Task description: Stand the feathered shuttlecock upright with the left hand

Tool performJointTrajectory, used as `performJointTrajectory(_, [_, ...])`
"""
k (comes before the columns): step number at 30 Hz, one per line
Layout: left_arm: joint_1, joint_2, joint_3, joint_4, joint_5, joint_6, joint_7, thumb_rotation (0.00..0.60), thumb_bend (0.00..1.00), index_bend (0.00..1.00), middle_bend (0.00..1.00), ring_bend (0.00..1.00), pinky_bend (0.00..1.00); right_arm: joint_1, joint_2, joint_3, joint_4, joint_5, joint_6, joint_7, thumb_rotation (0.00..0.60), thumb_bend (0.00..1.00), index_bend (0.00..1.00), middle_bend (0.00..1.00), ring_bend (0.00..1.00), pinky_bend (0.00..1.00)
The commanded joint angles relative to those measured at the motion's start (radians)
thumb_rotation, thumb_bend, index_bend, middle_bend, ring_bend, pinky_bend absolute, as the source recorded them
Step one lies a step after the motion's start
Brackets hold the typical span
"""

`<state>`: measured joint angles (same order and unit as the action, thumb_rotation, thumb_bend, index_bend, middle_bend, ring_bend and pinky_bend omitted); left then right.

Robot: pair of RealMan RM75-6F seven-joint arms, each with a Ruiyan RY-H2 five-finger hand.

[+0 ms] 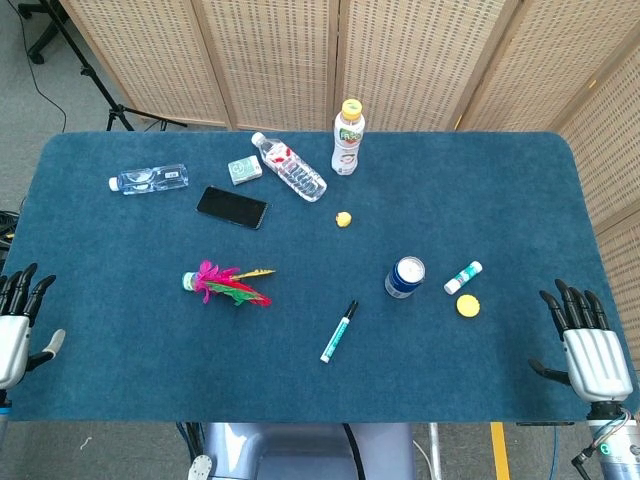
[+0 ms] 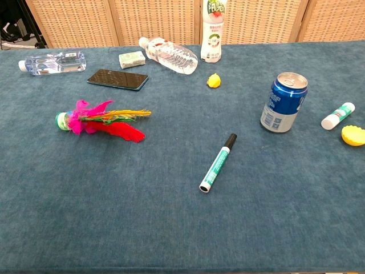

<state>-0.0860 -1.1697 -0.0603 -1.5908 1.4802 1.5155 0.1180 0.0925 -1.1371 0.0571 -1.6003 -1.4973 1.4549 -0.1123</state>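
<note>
Left hand (image 1: pixel 14 330): fingers (image 1: pixel 22 288) apart, holding nothing, at bench (image 1: pixel 120 370) left edge, well apart from target. Right hand (image 1: pixel 592 350): fingers likewise spread, empty, at right edge. Feathered shuttlecock (image 1: pixel 226 283) lying flat on its side, left-centre of bench, base twd left, feathers twd right; marker (image 1: pixel 339 331) nearby. Task not yet begun: approach, grasp, uprighting all remaining.

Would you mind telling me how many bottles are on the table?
3: a clear one lying far left, another lying beside the box, and a yellow-capped one upright at the back.
</note>
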Motion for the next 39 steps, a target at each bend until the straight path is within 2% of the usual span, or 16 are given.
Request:
performJointTrajectory(1, [0.001, -0.001, 0.002, -0.011, 0.004, 0.001, 0.0, 0.6, 0.3, 0.15, 0.0, 0.0, 0.0, 0.0, 0.0, -0.001, 0.001, -0.001, 0.0, 0.001, 0.6, 0.04, 0.1, 0.0, 0.0, 0.0])
performJointTrajectory(5, [-0.005, 0.0, 0.007, -0.039, 0.021, -0.003, -0.015, 0.6, 0.3, 0.18, 0.0, 0.0, 0.0, -0.001, 0.0, -0.001, 0.002, -0.003, 0.003, 0.004, 0.6, 0.04, 0.1, 0.0, 0.0, 0.0])
performJointTrajectory(10, [-0.049, 0.035, 0.004, -0.111, 0.019, -0.08, -0.013, 0.6, 0.3, 0.26, 0.0, 0.0, 0.0, -0.001, -0.001, -0.001, 0.002, -0.009, 0.008, 0.007, 0.6, 0.04, 0.1, 0.0, 0.0, 0.0])
performJointTrajectory(18, [-0.151, 0.039, -0.062, -0.209, -0.069, -0.207, 0.041, 0.6, 0.3, 0.31, 0.0, 0.0, 0.0, -0.001, -0.004, -0.01, 0.006, -0.028, 0.012, 0.009, 0.6, 0.04, 0.1, 0.0, 0.0, 0.0])
performJointTrajectory(27, [-0.312, -0.058, -0.133, -0.224, -0.239, -0.4, 0.134, 0.6, 0.31, 0.33, 0.0, 0.0, 0.0, 0.001, -0.004, -0.012, 0.012, -0.037, 0.013, 0.023, 0.6, 0.04, 0.1, 0.0, 0.0, 0.0])
performJointTrajectory(39, [-0.442, -0.232, -0.141, -0.213, -0.341, -0.418, 0.366, 0.6, 0.31, 0.33, 0.0, 0.0, 0.0, 0.005, -0.006, -0.014, 0.021, -0.047, 0.01, 0.04, 0.6, 0.04, 0.1, 0.0, 0.0, 0.0])
